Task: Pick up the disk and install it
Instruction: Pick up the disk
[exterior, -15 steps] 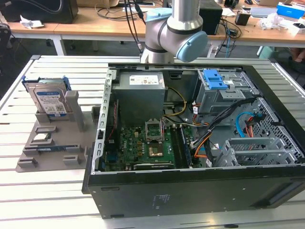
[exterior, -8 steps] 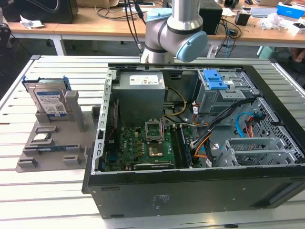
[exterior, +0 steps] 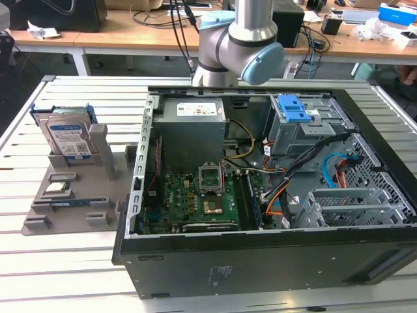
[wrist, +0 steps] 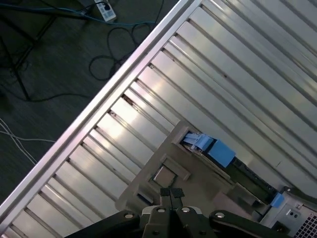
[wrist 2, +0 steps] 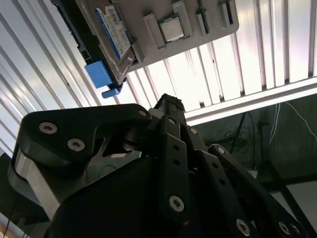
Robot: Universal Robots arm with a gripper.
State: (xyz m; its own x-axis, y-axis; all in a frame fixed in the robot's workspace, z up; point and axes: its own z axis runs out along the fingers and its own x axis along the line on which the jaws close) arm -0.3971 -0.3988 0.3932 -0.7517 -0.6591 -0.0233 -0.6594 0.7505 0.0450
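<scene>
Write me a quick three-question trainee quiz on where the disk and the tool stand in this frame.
1. True or false: the disk is already installed in the case.
2. The disk is: A) upright in the grey holder beside the case; B) lying flat in it; C) hanging in mid-air.
3. Fill in: the tool is shut and holds ___.
Key: 1 false; 2 A; 3 nothing.
</scene>
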